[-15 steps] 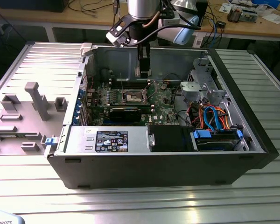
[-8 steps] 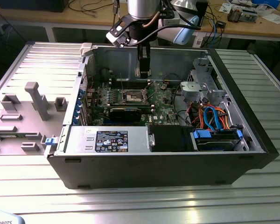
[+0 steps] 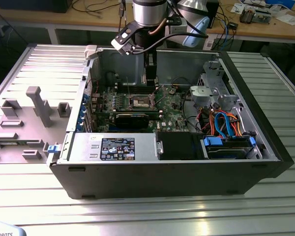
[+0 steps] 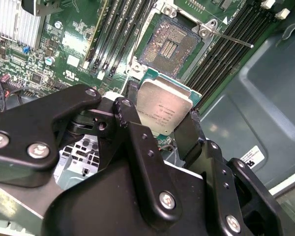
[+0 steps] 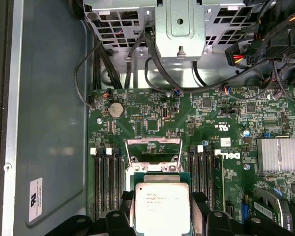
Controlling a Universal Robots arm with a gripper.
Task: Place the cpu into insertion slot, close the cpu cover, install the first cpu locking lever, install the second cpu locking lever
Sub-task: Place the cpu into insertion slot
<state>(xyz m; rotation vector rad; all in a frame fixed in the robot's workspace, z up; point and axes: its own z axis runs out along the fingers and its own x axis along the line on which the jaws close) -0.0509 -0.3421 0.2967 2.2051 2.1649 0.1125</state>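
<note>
Above the green circuit board (image 5: 137, 105), the matte black gripper (image 4: 162, 117) clamps the cpu (image 4: 164, 107), a flat square chip with a dull silver top, by two opposite edges. Near it lies the dark-centred, metal-rimmed insertion slot (image 4: 169, 46), its thin silvery cpu cover (image 5: 154, 143) swung open.

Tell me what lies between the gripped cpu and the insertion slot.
Nothing: in the second wrist view the cpu, held in the gripper, hangs near the open insertion slot, with no object between.
</note>
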